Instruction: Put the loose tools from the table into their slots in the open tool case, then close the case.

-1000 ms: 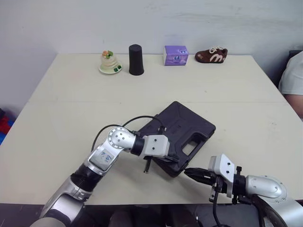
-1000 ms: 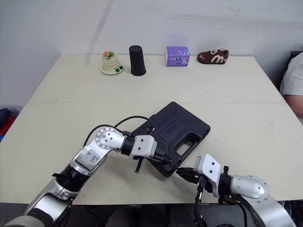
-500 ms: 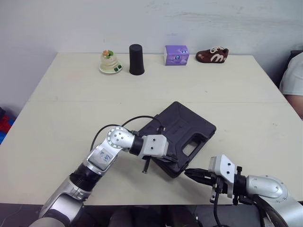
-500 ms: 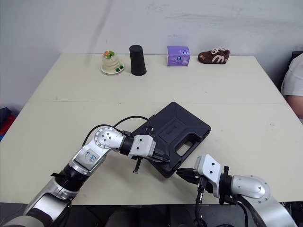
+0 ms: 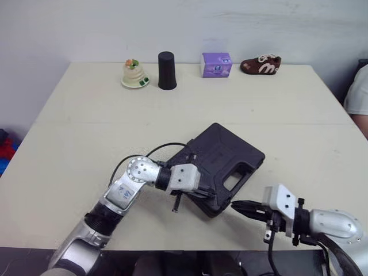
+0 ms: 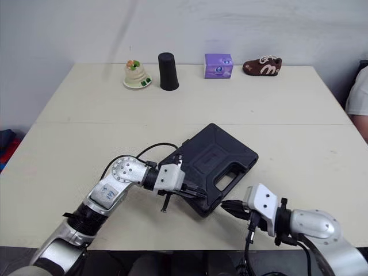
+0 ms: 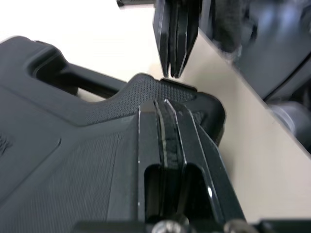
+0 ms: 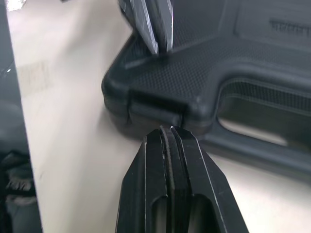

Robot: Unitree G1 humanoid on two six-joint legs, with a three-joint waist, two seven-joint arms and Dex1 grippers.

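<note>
Closed black tool case [image 5: 221, 158] at table centre, left gripper [image 5: 207, 195] clenched empty on its 7 o'clock corner, right gripper [image 5: 237, 206] pinched shut at its 6 o'clock edge, black cup [image 5: 167, 71], purple box [image 5: 216, 65] and shoe [image 5: 260, 64] toward 12 o'clock.

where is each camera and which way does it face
Head eyes: on the head, facing forward and down over the table; both arms, left gripper on the closed tool case, right gripper at its near corner.
Left wrist: along its shut fingers, across the case toward the right gripper.
Right wrist: along its shut fingers, at the case's edge.
Shared: both wrist views show that corner and the other gripper.
</note>
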